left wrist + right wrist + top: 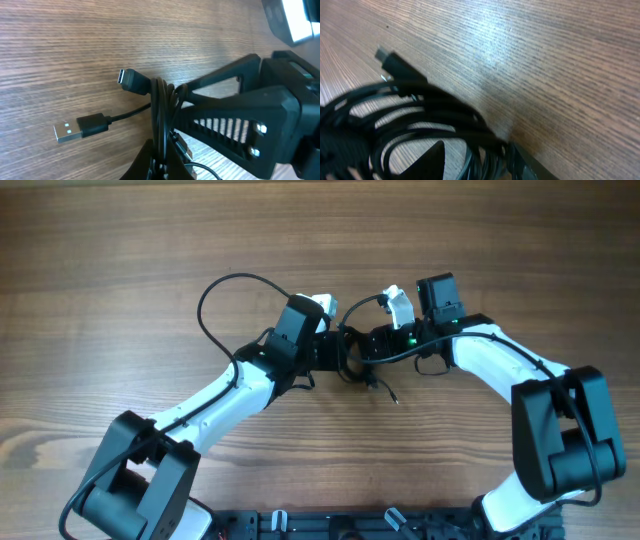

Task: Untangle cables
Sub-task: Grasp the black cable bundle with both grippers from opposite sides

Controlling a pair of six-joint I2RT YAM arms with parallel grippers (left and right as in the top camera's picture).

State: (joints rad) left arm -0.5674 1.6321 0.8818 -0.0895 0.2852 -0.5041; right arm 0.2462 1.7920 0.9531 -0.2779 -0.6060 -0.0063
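Several thin black cables (161, 111), knotted

This looks like a robotics lab bench. A brown wood-grain counter (100, 240) fills every view. Two white-and-black jointed robot arms, left (215, 395) and right (500, 360), rise from a black mounting rail (330, 525) along the bottom edge of the overhead view. A tangle of thin black cables (355, 365) sits between them at centre.
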